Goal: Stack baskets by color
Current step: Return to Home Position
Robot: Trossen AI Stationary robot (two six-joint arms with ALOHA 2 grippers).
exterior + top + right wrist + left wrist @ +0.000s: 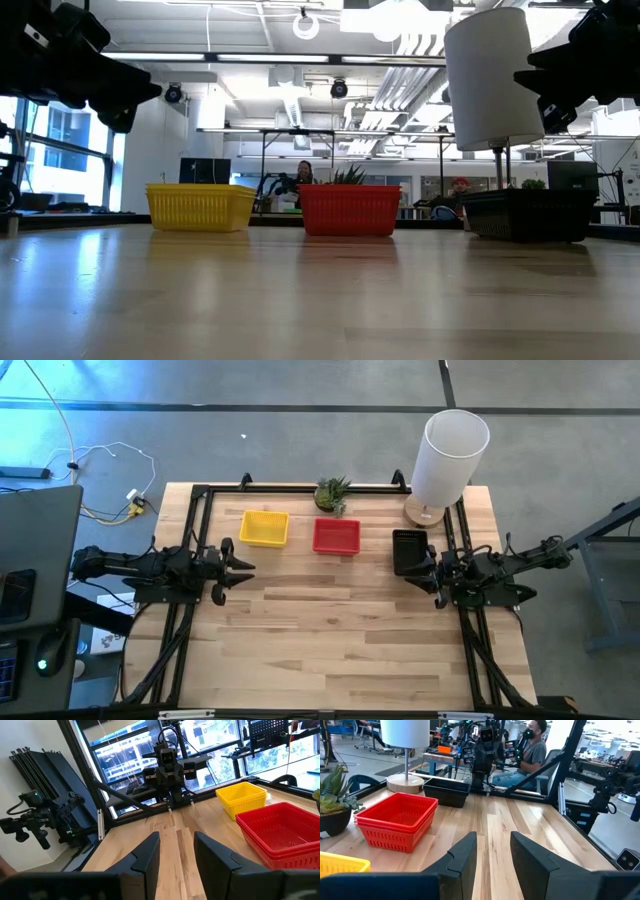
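Nested across upper middle: yellow baskets (pixel 265 528), red baskets (pixel 336 537), black baskets (pixel 409 550). Likely light, stiff mesh; best pinched at a rim. Parted a little and empty: left jaws, right jaws.

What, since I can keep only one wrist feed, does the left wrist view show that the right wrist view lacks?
Only the left wrist view: the black baskets, the white cylinder, the plant, a seated person, the right arm. Only the right wrist view: the yellow baskets whole, the left arm. Both: the red baskets, the table, and open fingers, the left gripper in one, the right gripper in the other.
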